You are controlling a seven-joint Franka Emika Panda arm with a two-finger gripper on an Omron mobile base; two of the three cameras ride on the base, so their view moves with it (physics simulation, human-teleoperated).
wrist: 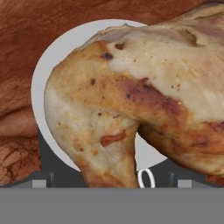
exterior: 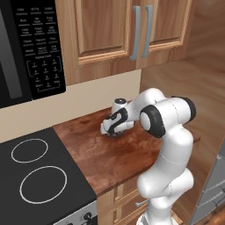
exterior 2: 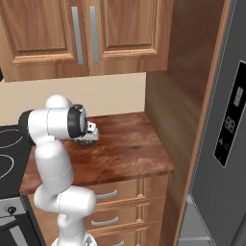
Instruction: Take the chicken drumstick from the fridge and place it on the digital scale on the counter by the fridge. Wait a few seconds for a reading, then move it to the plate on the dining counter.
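Observation:
The golden-brown chicken drumstick [wrist: 131, 100] lies on the pale grey disc of the digital scale [wrist: 57, 57], whose dark base shows a digit at the front. My gripper [wrist: 111, 183] hovers just above it, open, its fingertips [wrist: 39, 183] spread wide to either side of the meat. In the base views the hand [exterior: 115, 123] [exterior 2: 87, 133] is bent low over the back of the narrow wood counter [exterior: 110, 158] [exterior 2: 129, 153]. The grey fridge [exterior 2: 226, 144] [exterior: 215, 189] stands to the right. The plate and the dining counter are out of view.
A black cooktop [exterior: 35, 176] adjoins the counter on the left, with a microwave [exterior: 26, 48] above it. Wooden wall cabinets [exterior: 114, 30] [exterior 2: 86, 33] hang over the counter, and drawers [exterior 2: 115, 197] sit below. A tall wood panel [exterior 2: 182, 96] separates counter and fridge.

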